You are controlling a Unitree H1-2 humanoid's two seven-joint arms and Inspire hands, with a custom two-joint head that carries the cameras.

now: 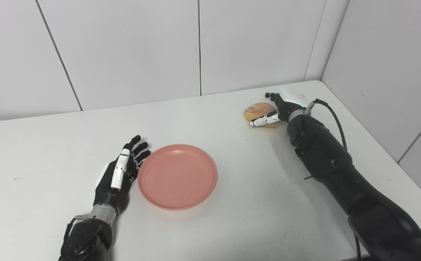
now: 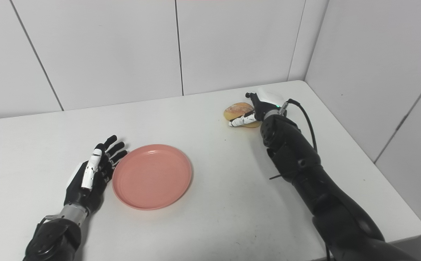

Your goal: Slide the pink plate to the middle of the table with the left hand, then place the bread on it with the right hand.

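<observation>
The pink plate [image 1: 177, 176] lies flat on the white table [image 1: 232, 203], a little left of the middle. My left hand [image 1: 118, 174] rests open beside the plate's left rim, fingers stretched toward the far wall and close against the rim. The bread [image 1: 258, 108], a round golden bun, sits on the table at the far right. My right hand [image 1: 283, 105] wraps it from the right: the white thumb lies across the bun's near side and a dark fingertip shows behind its top. The hand hides the right part of the bun.
White wall panels [image 1: 196, 47] close off the table at the back and on the right. The table's right edge [image 2: 395, 181] runs close beside my right arm [image 1: 326, 159]. A black cable [image 1: 335, 119] loops off the right wrist.
</observation>
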